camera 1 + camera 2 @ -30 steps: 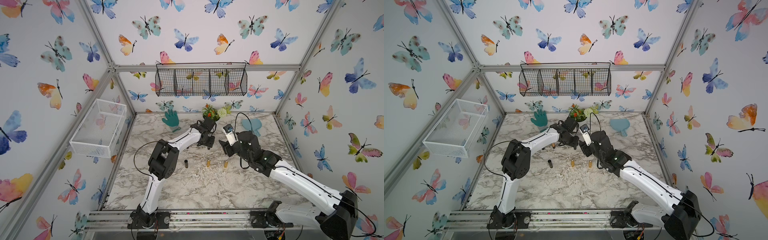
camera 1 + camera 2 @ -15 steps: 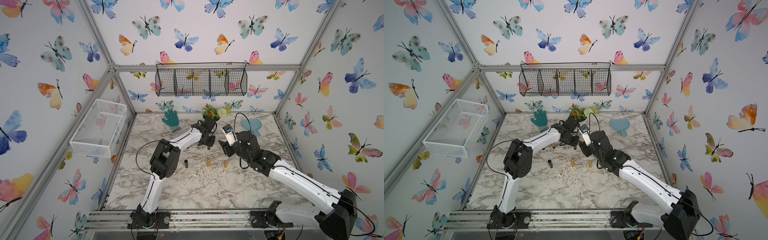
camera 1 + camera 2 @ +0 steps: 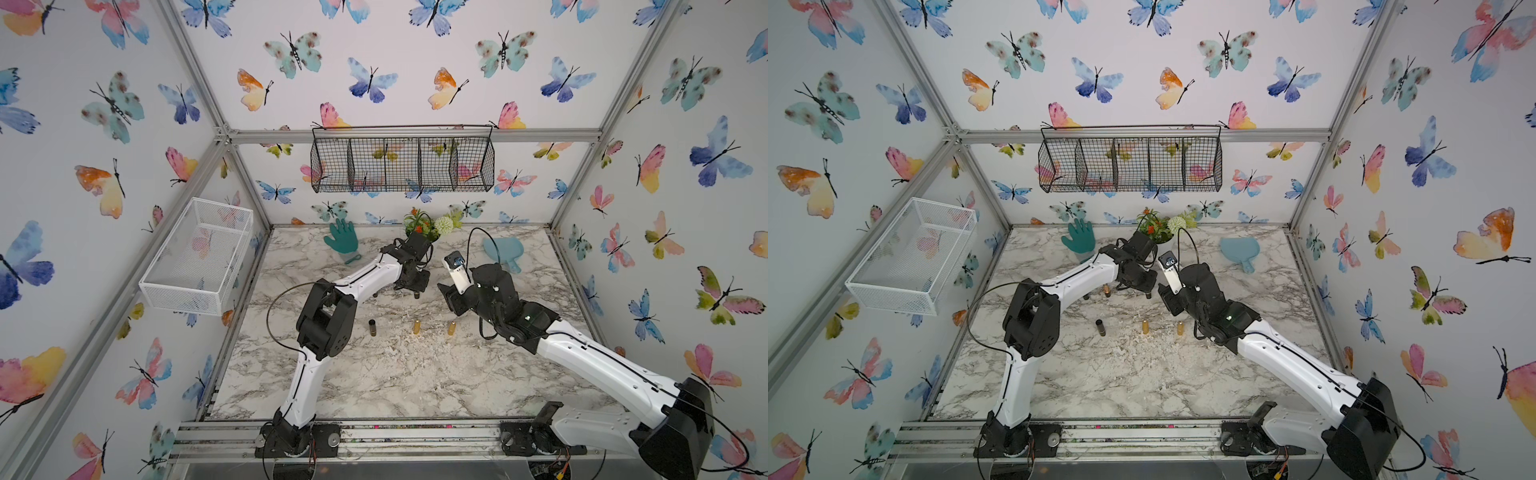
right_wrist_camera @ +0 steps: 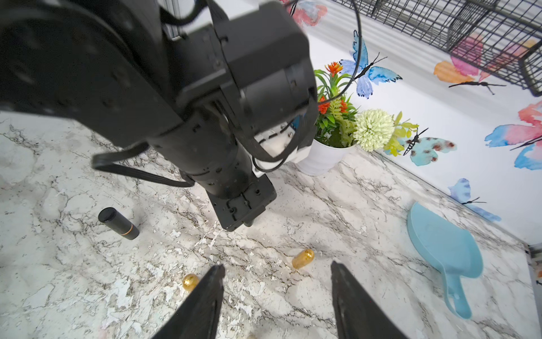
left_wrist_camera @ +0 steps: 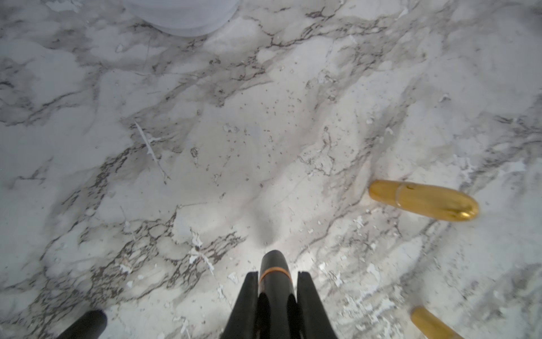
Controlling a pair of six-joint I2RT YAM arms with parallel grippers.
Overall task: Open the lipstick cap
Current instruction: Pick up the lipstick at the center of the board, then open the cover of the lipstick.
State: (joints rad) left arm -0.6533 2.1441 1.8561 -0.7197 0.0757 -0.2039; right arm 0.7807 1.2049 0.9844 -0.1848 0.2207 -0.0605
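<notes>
- Left wrist view: a black lipstick point(image 5: 272, 261) with an orange band is clamped by the left gripper point(image 5: 277, 276) — tip toward the marble table point(image 5: 205, 132).
- Beside it, the right gripper point(image 4: 275, 268) is held wide and empty — a gold tube point(image 4: 303, 258) is seen beyond.

Bare counter point(image 3: 395, 382) open from 4 to 8 o'clock, black tube point(image 3: 374, 327), gold tube point(image 3: 416, 327), second gold tube point(image 3: 451, 328) in a row across centre, left end effector point(image 3: 415, 292) seemingly low just beyond, potted plant point(image 3: 432, 226) at 12, glove point(image 3: 341, 241) at 11, paddle point(image 3: 500, 251) at 1

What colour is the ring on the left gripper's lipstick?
Orange; the ring shows best in the left wrist view.
</notes>
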